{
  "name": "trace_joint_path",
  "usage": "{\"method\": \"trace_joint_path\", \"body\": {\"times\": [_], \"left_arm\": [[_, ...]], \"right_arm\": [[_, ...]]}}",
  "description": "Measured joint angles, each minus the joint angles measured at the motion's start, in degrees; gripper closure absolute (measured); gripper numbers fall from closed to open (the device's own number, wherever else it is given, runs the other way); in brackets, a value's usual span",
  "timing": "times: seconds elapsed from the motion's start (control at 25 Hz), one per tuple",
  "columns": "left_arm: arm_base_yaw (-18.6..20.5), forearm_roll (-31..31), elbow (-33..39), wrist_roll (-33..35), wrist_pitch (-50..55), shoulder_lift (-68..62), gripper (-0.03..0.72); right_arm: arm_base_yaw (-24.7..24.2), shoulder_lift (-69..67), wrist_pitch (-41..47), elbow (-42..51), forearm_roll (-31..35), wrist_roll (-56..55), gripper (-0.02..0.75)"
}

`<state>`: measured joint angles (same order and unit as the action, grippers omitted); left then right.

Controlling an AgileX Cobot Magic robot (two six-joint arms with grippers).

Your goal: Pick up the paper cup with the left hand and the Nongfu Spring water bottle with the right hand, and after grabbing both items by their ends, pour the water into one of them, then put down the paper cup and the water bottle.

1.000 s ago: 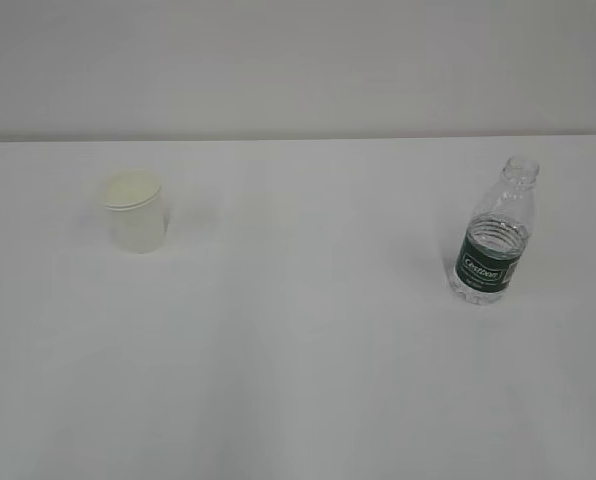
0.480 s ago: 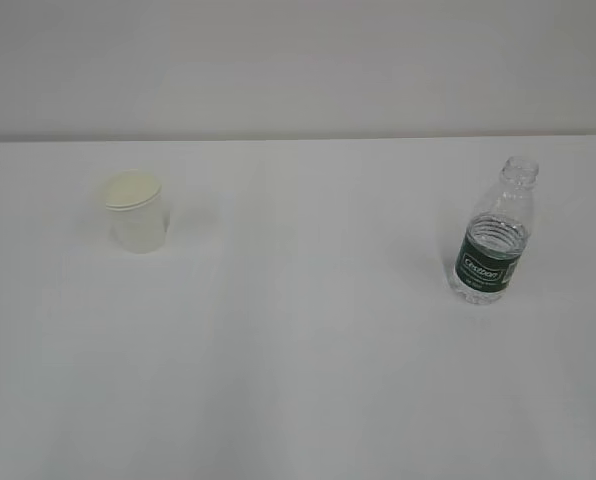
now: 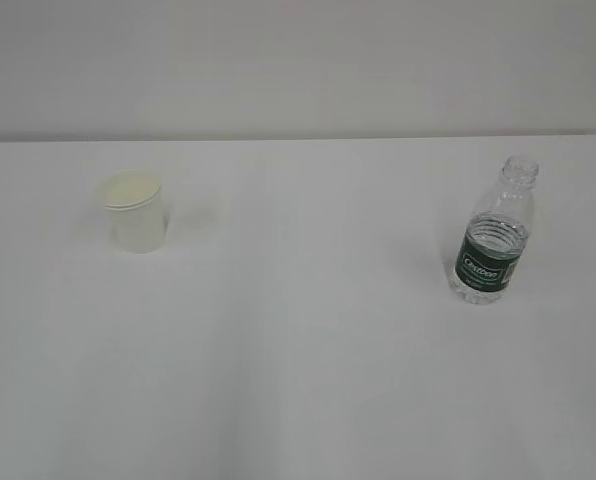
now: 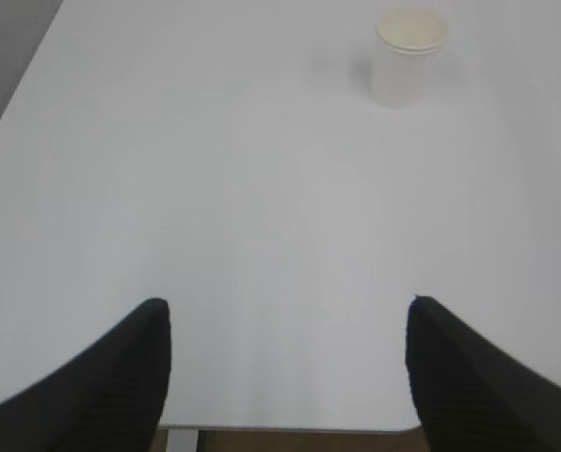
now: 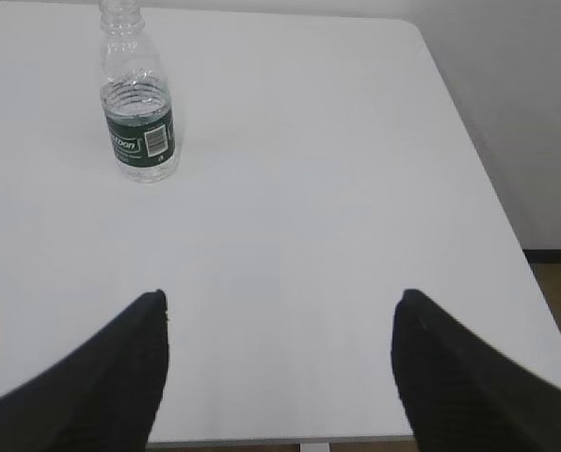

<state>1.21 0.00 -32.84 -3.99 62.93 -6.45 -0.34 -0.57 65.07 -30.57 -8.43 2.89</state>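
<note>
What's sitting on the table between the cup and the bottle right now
Nothing. In the exterior view the stretch of white table between the cup and the bottle is bare; neither gripper shows there.

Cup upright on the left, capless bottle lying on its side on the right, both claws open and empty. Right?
Not quite: the water bottle stands upright, as the exterior view shows. The rest holds: paper cup upright, left claw and right claw open and empty.

I can't read much: the water bottle (image 3: 493, 247) carries white lettering on its dark green label (image 5: 139, 139), too blurred to spell out, beside a white barcode patch (image 5: 156, 141).
</note>
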Motion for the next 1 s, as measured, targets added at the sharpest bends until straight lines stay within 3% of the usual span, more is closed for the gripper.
{"method": "trace_joint_path", "body": {"times": [1.0], "left_arm": [[-1.5, -3.7, -2.7, 0.0, -4.5, -18.7, 0.132]], "right_arm": [[0.0, -20.0, -8.0, -2.6, 10.9, 4.9, 0.185]]}}
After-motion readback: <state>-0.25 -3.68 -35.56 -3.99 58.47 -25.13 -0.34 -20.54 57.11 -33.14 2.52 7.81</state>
